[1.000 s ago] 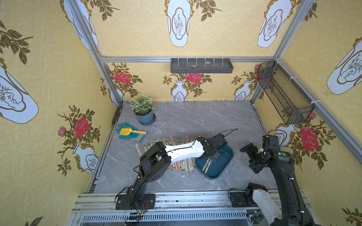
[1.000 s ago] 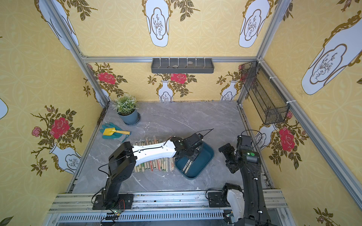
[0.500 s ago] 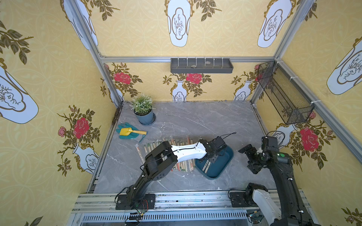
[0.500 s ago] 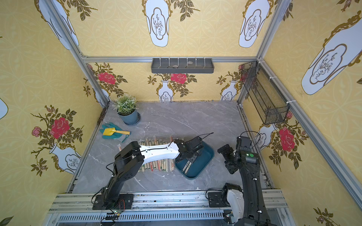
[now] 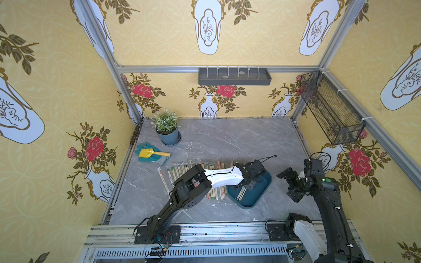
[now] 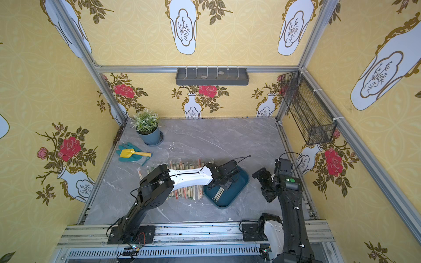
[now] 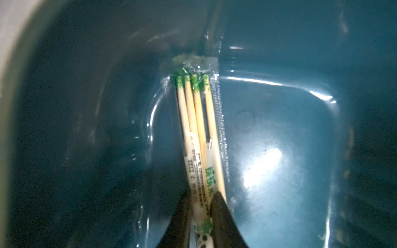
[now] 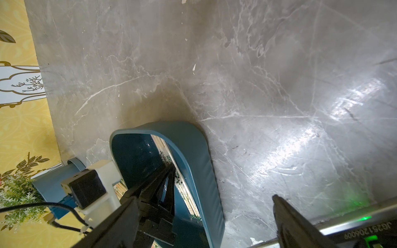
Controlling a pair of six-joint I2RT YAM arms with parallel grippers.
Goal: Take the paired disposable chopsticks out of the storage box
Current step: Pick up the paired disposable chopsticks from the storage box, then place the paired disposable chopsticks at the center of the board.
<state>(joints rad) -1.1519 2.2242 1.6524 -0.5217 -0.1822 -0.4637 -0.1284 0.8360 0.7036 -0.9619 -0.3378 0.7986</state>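
The storage box (image 5: pixel 262 190), a shallow teal tray, lies on the grey table right of centre, also seen in another top view (image 6: pixel 238 182). Paired disposable chopsticks (image 7: pixel 198 120) in clear green-printed sleeves lie on its floor, two pairs side by side. My left gripper (image 7: pixel 200 194) reaches down into the box (image 7: pixel 290 128) and is shut on one sleeved pair. In both top views the left gripper (image 5: pixel 245 185) sits over the sticks (image 5: pixel 241 194). My right gripper (image 5: pixel 288 184) hangs open just right of the box, holding nothing; its wrist view shows the box wall (image 8: pixel 193 154) between its spread fingers (image 8: pixel 285 214).
Several sleeved chopstick pairs (image 5: pixel 182 170) lie in a row on the table left of the box, partly under my left arm. A potted plant (image 5: pixel 167 129) and a teal glove with a yellow trowel (image 5: pixel 150 153) sit at the back left. A grey shelf (image 5: pixel 234 76) and a wire basket (image 5: pixel 330 111) hang on the walls.
My left gripper's jaws have closed on the sleeved pair inside the box, and the arm has shifted slightly. The right arm has hardly moved.
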